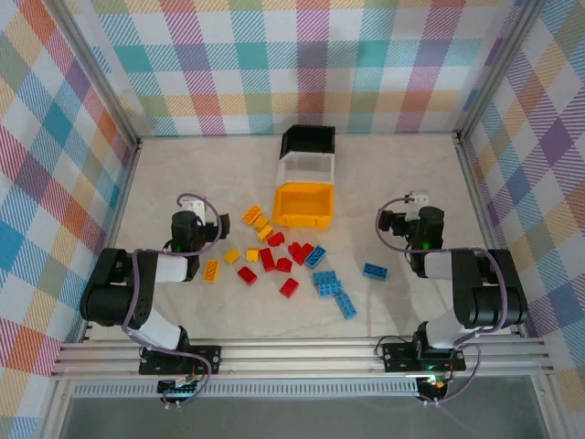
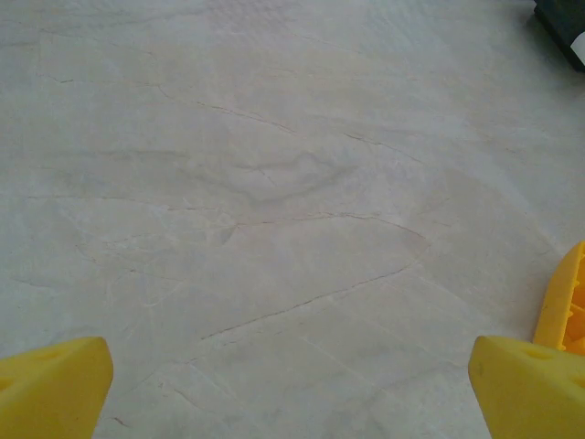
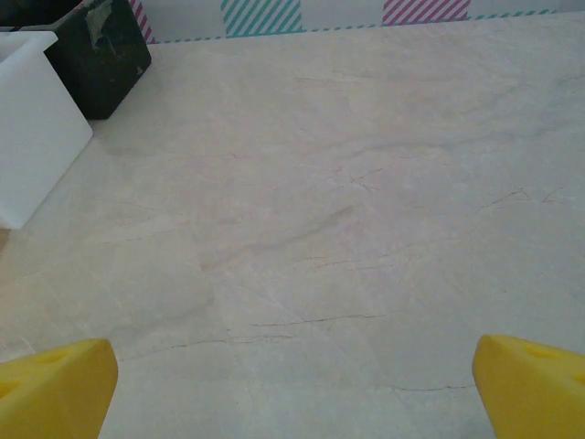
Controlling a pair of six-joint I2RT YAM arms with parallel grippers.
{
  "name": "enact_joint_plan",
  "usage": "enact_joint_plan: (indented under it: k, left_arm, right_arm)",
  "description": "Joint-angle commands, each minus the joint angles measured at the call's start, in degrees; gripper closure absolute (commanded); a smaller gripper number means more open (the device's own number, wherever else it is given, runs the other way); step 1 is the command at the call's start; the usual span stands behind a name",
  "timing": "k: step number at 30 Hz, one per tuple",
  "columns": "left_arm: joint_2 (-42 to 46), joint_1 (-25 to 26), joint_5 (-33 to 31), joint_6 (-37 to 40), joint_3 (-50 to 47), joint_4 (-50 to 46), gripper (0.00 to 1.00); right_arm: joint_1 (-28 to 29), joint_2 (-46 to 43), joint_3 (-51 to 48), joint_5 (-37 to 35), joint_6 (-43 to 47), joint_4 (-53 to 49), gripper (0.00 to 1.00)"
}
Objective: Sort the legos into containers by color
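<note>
Legos lie loose on the table between the two arms, none of them sorted yet. The yellow bricks are toward the left, the red bricks are bunched in the middle, and the blue bricks are toward the right, with one lone blue brick apart from the rest. The three bins stand behind the pile in a touching row: the yellow-orange bin nearest, then the white bin, then the black bin.

The left pincer and the right pincer are both spread wide and hold nothing. Each looks over bare table rather than at a brick.

The main risk is the crowding. Several red bricks touch each other, and one blue brick sits just beside them. Wide jaws coming down there could trap two pieces at once or push a neighbour away, and the colours would end up mixed. A small brick pinched off-centre may twist and drop out on the way. Because the bins touch, a release aimed at the white one could land next door. Reaching the black one means passing over the other two, where a low hand could knock them. Both arms working the middle at once could also collide.
</note>
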State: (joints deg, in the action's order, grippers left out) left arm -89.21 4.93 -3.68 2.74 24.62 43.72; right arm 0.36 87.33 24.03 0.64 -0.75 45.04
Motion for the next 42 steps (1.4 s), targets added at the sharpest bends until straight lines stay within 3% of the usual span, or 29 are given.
enact_joint_plan:
  k: [1,33,40,42]
  left_arm:
    - [-0.4,-0.9,-0.3,-0.4,-0.3,2.1,0.0]
    - [-0.3,-0.9,-0.3,-0.4,-0.3,2.1,0.0]
    - [7.6,-0.9,-6.0,-2.9,6.8,-16.5,0.0]
    - [10.9,-0.9,-10.1,-8.1,9.0,-23.7,0.0]
  right_arm:
    - [0.0,0.5,-0.2,1.1,0.4,2.0,0.0]
    - [-0.2,0.4,-0.3,0.6,0.2,2.1,0.0]
    - [0.0,-8.3,8.2,-7.0,-2.9,-19.4,0.0]
    - [0.0,-11.3,11.6,-8.4,-6.6,-27.0,0.0]
